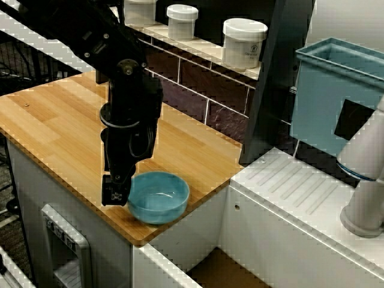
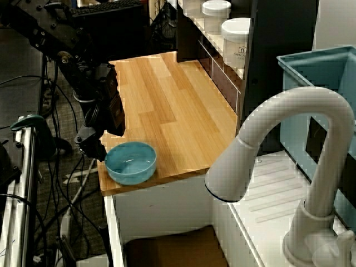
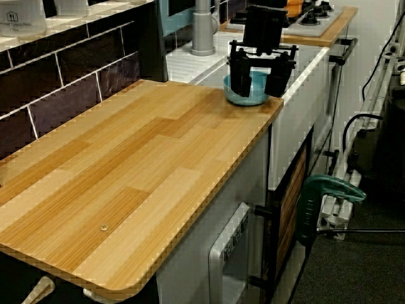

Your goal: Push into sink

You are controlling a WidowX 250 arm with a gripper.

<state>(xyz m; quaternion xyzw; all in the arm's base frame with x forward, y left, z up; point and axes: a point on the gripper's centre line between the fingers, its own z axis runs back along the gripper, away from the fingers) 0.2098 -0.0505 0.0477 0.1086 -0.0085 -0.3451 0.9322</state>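
With the open, empty pincer (image 1: 114, 195) behind the blue bowl (image 1: 158, 196) at the bench (image 1: 54, 126) corner beside the sink (image 1: 219, 271), a high or off-centre shove could tip it (or slide it off the front edge).

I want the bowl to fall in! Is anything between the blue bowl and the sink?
No. Seen from the tap side, only a short bare strip of wooden counter separates the blue bowl from the sink. The gripper sits on the bowl's other side.
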